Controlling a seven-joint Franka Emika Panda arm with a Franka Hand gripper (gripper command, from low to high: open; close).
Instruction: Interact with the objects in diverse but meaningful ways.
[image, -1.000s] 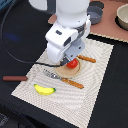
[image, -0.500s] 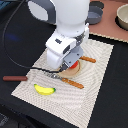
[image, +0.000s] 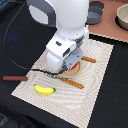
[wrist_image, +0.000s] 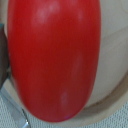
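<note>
filling wrist view: red tomato (wrist_image: 54, 60) | exterior view: arm hides it | gripper state: open

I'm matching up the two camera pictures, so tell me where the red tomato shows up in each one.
Exterior view: only a red sliver of the red tomato shows, under the arm's wrist, on the round pale wooden plate at the middle of the mat.
Wrist view: the red tomato fills most of the picture, very close.
Shared landmark: the round pale wooden plate beneath it appears in both.
</note>
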